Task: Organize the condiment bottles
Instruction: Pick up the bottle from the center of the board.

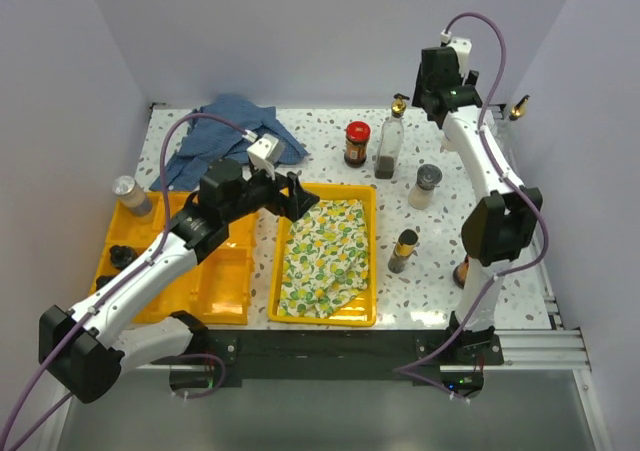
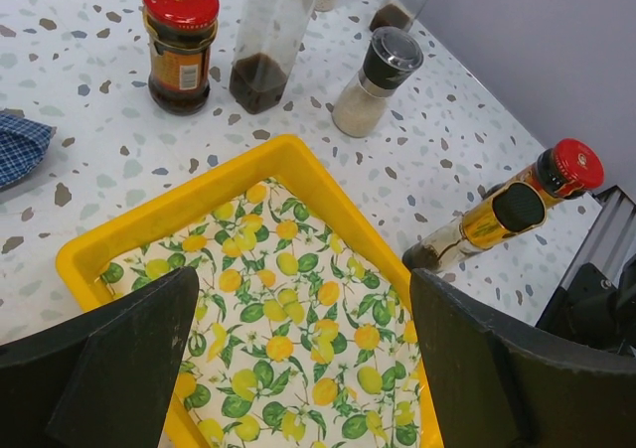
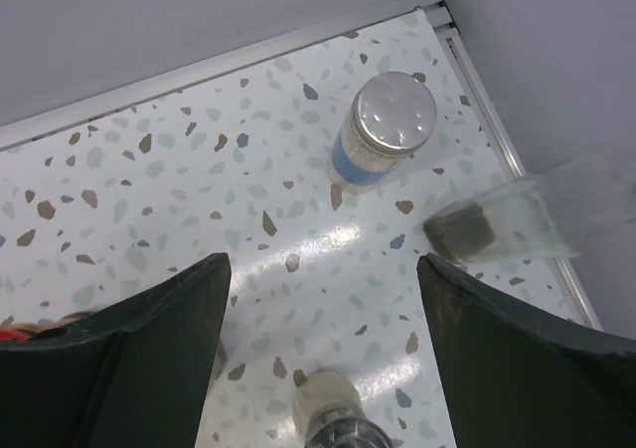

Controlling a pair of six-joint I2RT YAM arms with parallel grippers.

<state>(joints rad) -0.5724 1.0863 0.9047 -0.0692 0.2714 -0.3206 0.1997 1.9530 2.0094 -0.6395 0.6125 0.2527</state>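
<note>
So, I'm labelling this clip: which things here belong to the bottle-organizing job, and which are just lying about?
Job: red-lidded jar, tall glass bottle, grey-capped shaker, gold-necked bottle, silver-topped shaker, blue-labelled bottle.
Lying about: blue cloth, lemon-print cloth.

Top external view: fixed high at 6 o'clock, looking down over the speckled white terrazzo tabletop [image 1: 325, 136]. Left wrist view: close and low, facing 1 o'clock across the yellow plastic tray lined with lemon-print cloth [image 2: 199, 202]. With the top view it shares this tray, the red-lidded dark glass sauce jar [image 2: 180, 41] and the grey-capped clear spice shaker [image 2: 378, 80]. Right wrist view: close, steeply downward onto the tabletop's 1 o'clock corner.
</note>
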